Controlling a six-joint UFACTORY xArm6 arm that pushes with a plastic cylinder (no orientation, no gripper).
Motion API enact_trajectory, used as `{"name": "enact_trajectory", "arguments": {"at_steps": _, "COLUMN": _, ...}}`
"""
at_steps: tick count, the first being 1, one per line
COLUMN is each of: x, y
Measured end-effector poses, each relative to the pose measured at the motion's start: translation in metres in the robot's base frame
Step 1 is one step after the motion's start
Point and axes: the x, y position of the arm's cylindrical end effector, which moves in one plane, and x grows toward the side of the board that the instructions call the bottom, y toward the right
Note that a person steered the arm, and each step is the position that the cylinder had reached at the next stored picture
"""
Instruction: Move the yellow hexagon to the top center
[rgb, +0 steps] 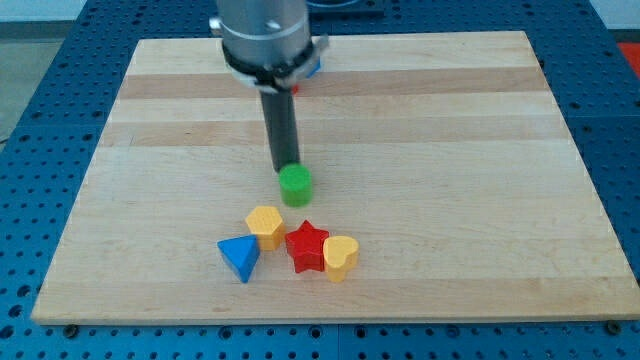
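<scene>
The yellow hexagon (265, 225) sits on the wooden board (450, 150) below the centre, touching the red star (306, 245). A yellow heart (340, 257) lies right of the star and a blue triangle (240, 257) lies lower left of the hexagon. A green cylinder (295, 184) stands just above the hexagon. My tip (284, 167) rests at the cylinder's upper edge, touching or nearly touching it, a short way above the hexagon.
A blue block (313, 68) and a red block (296, 88) are partly hidden behind the arm's body near the view's top centre. A blue perforated table (40, 60) surrounds the board.
</scene>
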Motion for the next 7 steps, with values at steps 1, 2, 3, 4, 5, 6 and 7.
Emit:
{"name": "enact_trajectory", "arguments": {"at_steps": 1, "x": 0.037, "y": 0.011}}
{"name": "enact_trajectory", "arguments": {"at_steps": 2, "x": 0.008, "y": 0.011}}
{"name": "enact_trajectory", "arguments": {"at_steps": 3, "x": -0.008, "y": 0.012}}
{"name": "enact_trajectory", "arguments": {"at_steps": 4, "x": -0.022, "y": 0.012}}
{"name": "enact_trajectory", "arguments": {"at_steps": 5, "x": -0.006, "y": 0.029}}
{"name": "enact_trajectory", "arguments": {"at_steps": 6, "x": -0.004, "y": 0.039}}
{"name": "enact_trajectory", "arguments": {"at_steps": 7, "x": -0.003, "y": 0.052}}
